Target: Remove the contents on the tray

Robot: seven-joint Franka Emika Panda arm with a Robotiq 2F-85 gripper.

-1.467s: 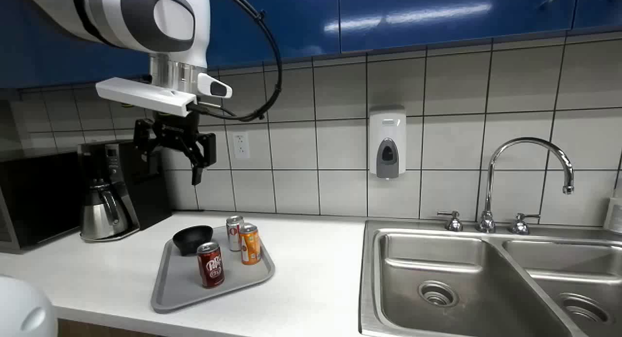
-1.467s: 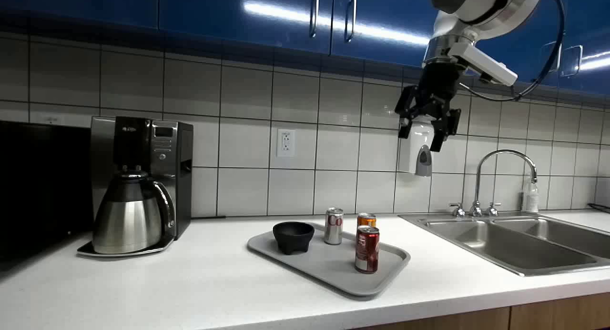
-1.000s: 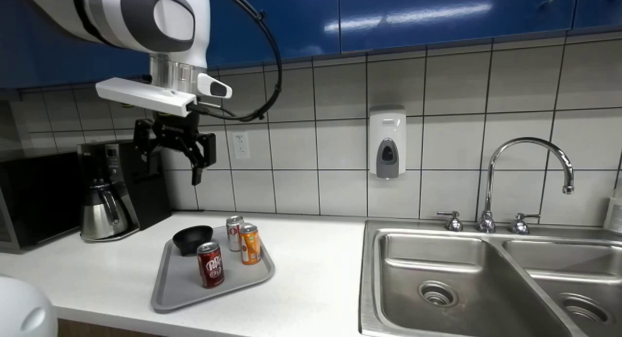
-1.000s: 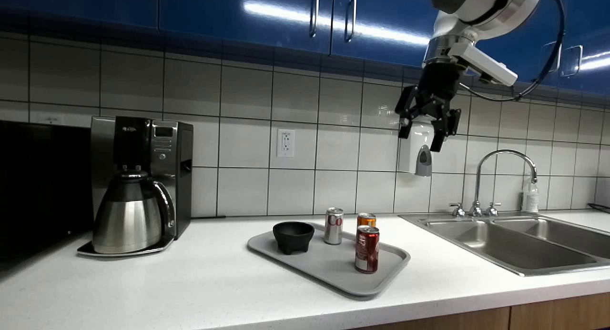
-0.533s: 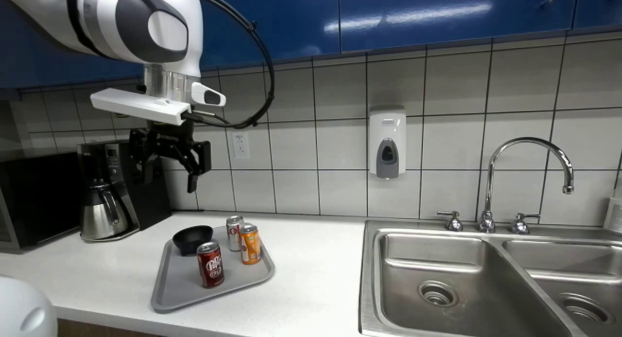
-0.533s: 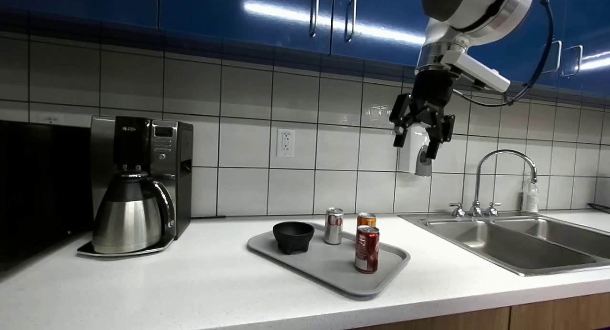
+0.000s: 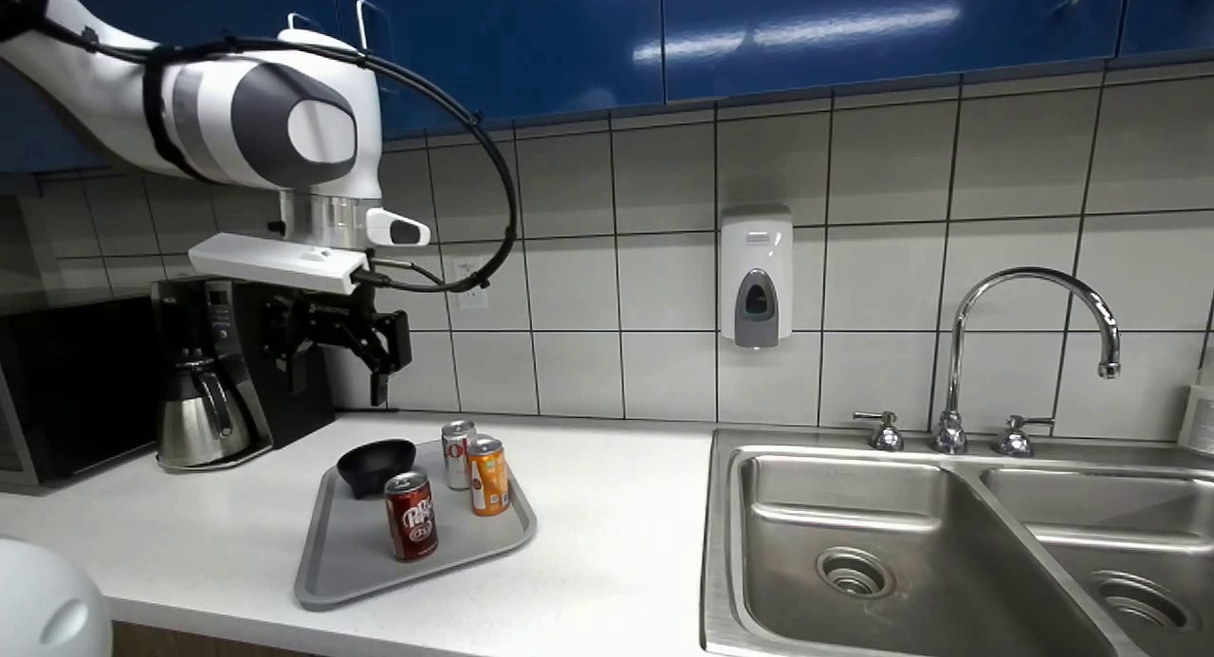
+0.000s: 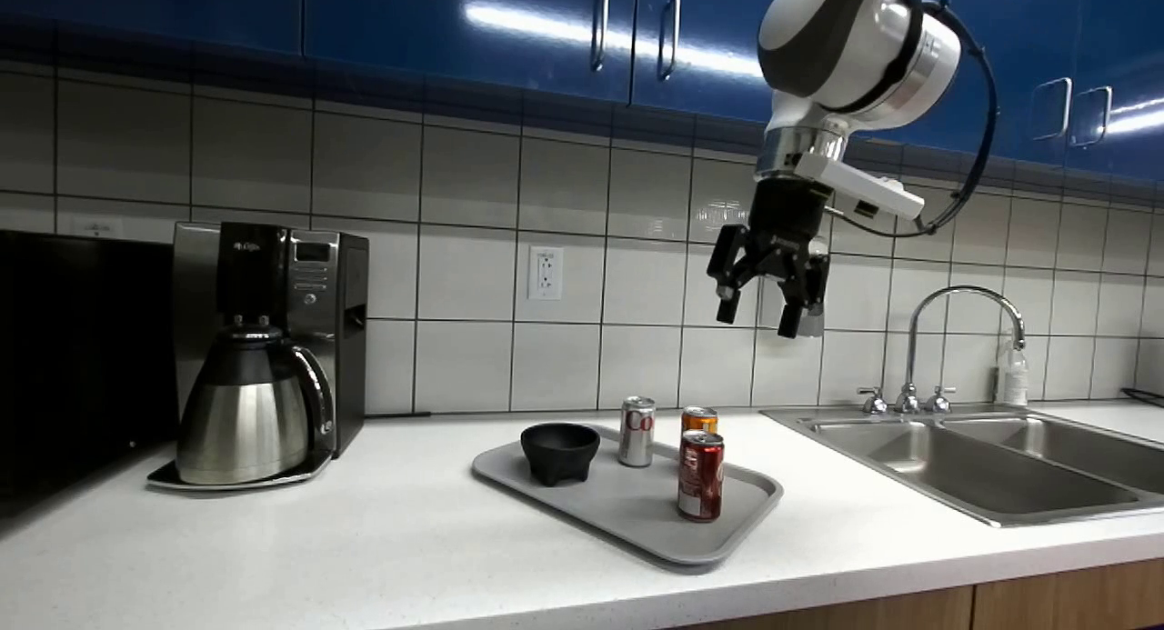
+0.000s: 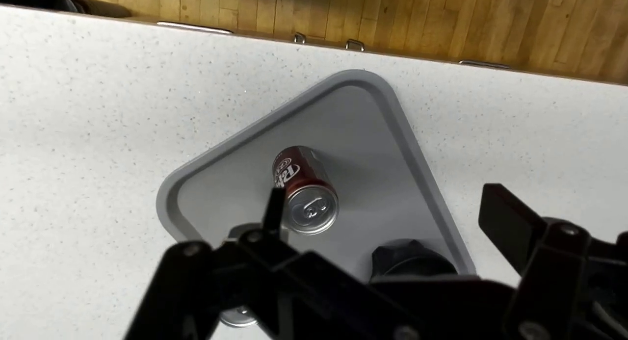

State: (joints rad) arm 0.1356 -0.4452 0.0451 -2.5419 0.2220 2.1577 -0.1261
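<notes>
The grey tray [image 7: 341,572] lies on the counter, also in the wrist view [image 9: 363,119]. A dark red can [image 7: 413,520] stands upright near its front, also in the wrist view [image 9: 299,170]. A silver-white can [image 8: 636,435] and an orange can [image 7: 489,482] stand upright close together toward the back. In an exterior view the red can partly hides the orange can [image 8: 699,419]. My gripper [image 8: 758,316] is open and empty, pointing down, well above the tray. In the wrist view its left finger overlaps the red can's edge; another can's lid [image 9: 238,319] is mostly hidden.
A black bowl [image 8: 559,453] stands on the tray beside the cans. A coffee maker with a steel carafe [image 8: 245,421] stands on the counter. A steel sink [image 7: 854,629] with a tall faucet [image 7: 958,354] is at the other side. A soap dispenser [image 7: 756,278] hangs on the tiled wall.
The arm holds still at first, then my gripper moves down, shifting left in an exterior view. It stays open. The cans, bowl and tray have not moved.
</notes>
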